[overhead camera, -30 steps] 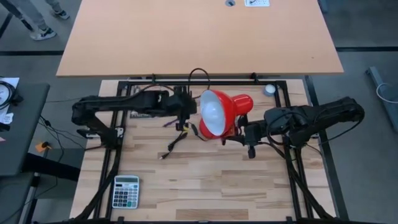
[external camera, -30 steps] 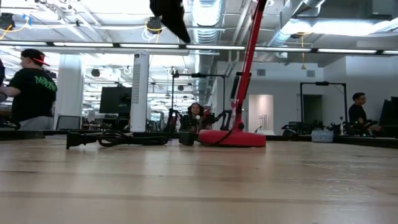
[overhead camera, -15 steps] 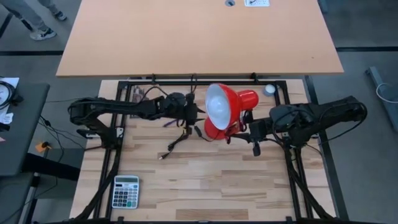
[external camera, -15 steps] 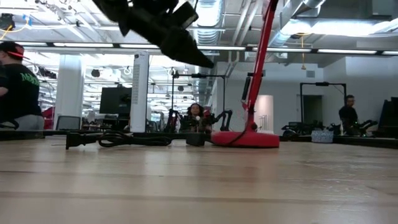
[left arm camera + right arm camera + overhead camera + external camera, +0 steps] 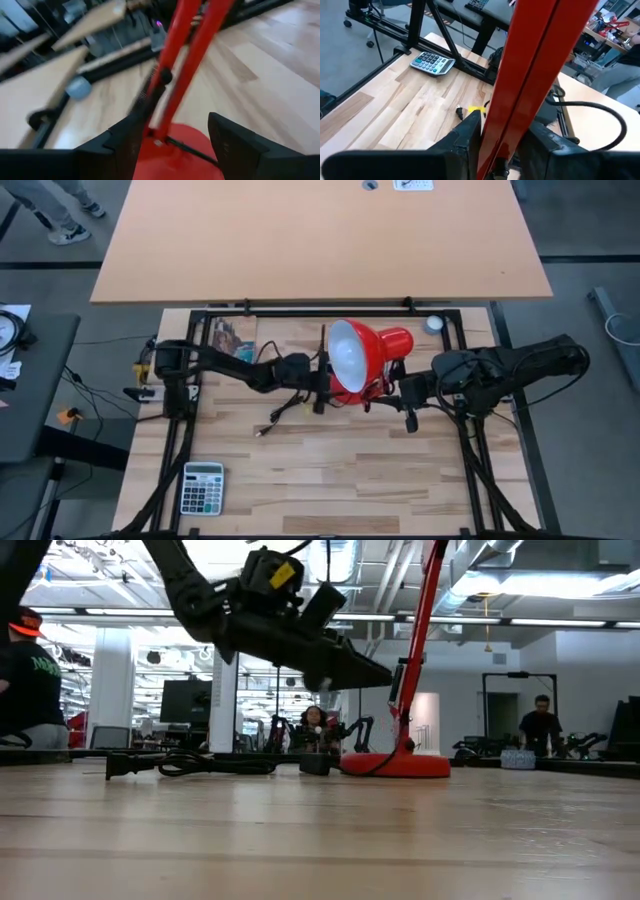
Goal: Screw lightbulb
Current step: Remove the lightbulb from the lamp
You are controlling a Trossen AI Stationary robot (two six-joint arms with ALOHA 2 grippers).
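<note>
The red lamp (image 5: pixel 372 355) stands mid-table on its round base (image 5: pixel 395 762), its stem (image 5: pixel 420 630) rising out of the low view. The shade's white inside (image 5: pixel 346 352) faces up and left; I cannot tell the lightbulb apart from it. My right gripper (image 5: pixel 392 390) reaches in from the right, below the shade, and is shut on the stem. My left gripper (image 5: pixel 320 385) comes in low from the left and is open. Its fingertips (image 5: pixel 375 673) stop just short of the stem; contact cannot be told. My right gripper pinches the lamp's red stem (image 5: pixel 506 131) between its two fingers, one on each side. The fingers come in about level from the table's right and lie across the stem. The lamp stays upright with its base on the table.
The lamp's black cord and plug (image 5: pixel 283 412) lie near-left of the base. A calculator (image 5: pixel 203 486) sits at the near left corner, a small grey disc (image 5: pixel 433 324) at the far right, a printed card (image 5: pixel 232 335) at the far left. People move in the room behind.
My left gripper has left the shade's mouth, dropped low and swung toward the lamp's stem, its arm stretching out across the table. The lamp has slid a little toward the right edge with my right gripper, and its shade still faces up and left.
</note>
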